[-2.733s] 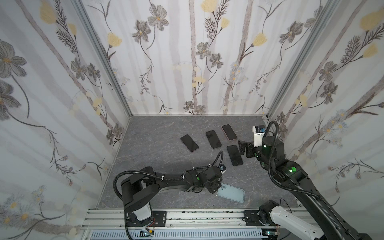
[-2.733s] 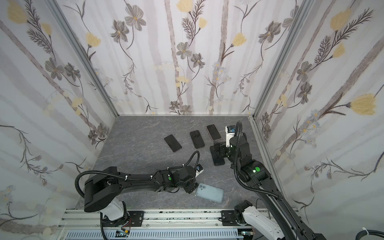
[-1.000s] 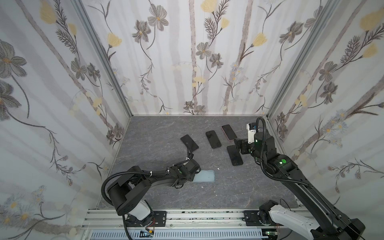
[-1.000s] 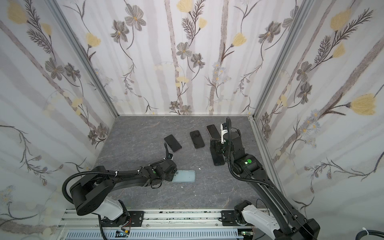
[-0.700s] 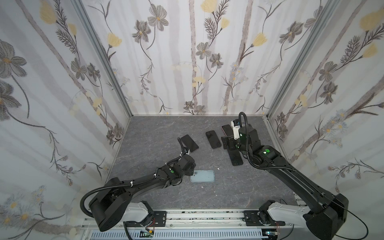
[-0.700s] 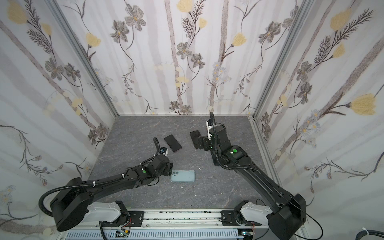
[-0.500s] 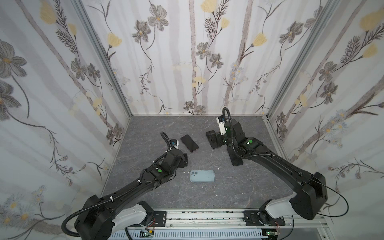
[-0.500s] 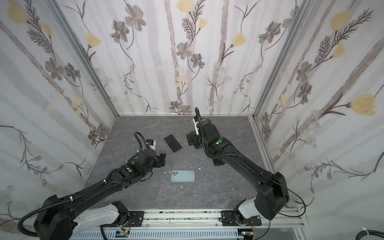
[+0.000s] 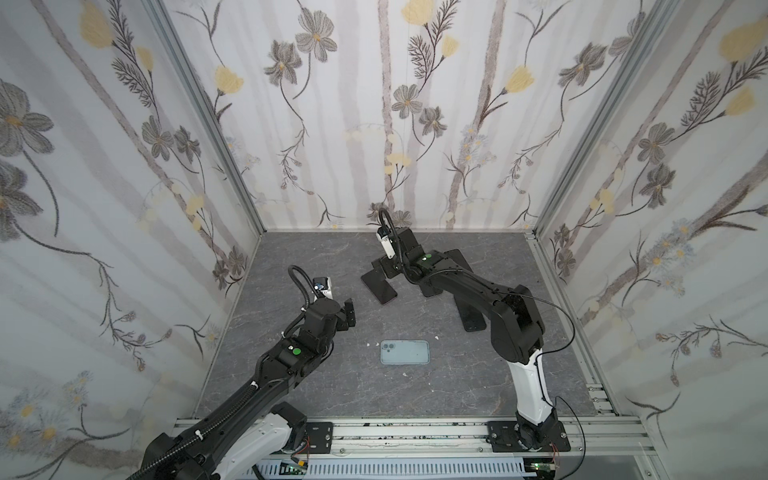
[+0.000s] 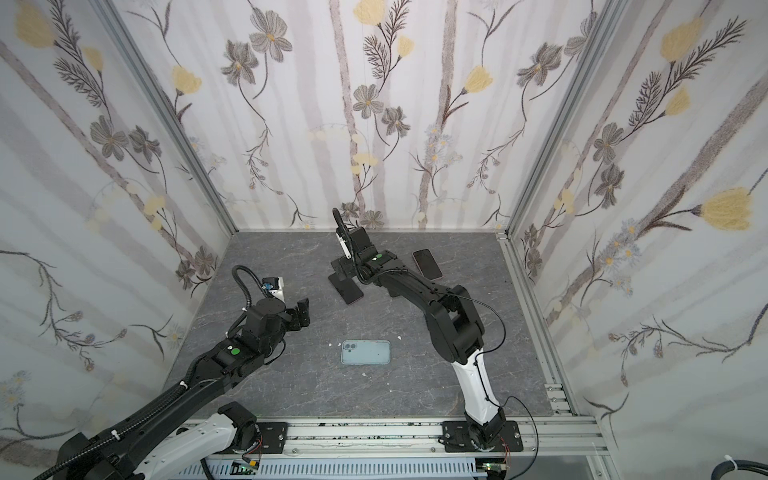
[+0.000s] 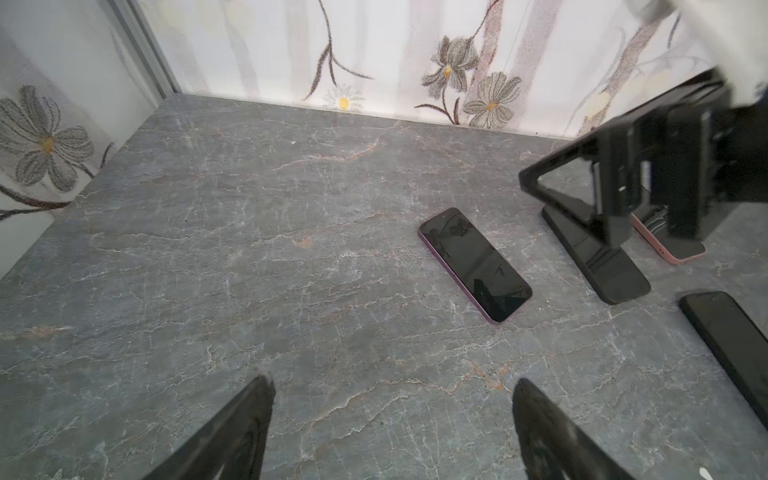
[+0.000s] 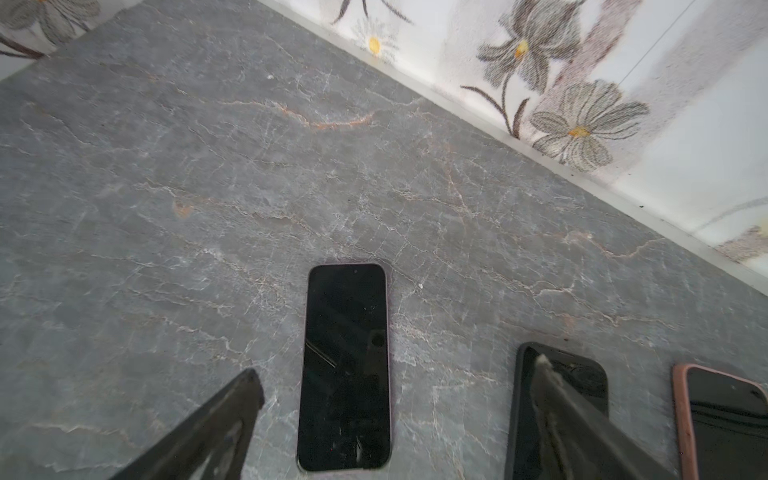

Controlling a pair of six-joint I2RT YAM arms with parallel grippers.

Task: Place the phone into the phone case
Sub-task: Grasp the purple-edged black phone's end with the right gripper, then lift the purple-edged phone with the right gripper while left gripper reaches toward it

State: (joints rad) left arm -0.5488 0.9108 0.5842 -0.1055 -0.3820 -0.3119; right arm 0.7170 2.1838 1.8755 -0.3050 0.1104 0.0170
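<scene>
we see the left gripper point(image 9: 346, 317) spread wide and holding nothing; in its wrist view the two dark fingers point(image 11: 232, 428) frame bare grey table point(image 9: 299, 253), with a purple-edged phone farther ahead. it hangs above the table, to the left of the phone case point(image 9: 405, 352) and apart from it. the pale blue phone case lies flat and alone near the front middle of the table in both top views point(image 10: 365, 352), camera cut-out to the left, with neither gripper touching it.

the right gripper point(image 9: 383, 269) reaches across to the back middle, jaws wide apart and empty. in its wrist view the purple-edged phone point(image 12: 345, 365) lies screen up between its fingers point(image 12: 208, 432), and one finger crosses in front of a black phone point(image 12: 582, 374) beside it. we cannot tell whether a fingertip touches either phone. a pink-edged phone point(image 10: 427, 264) lies next in that row, and a fourth dark phone point(image 9: 469, 316) lies nearer the front, partly under the right arm.
</scene>
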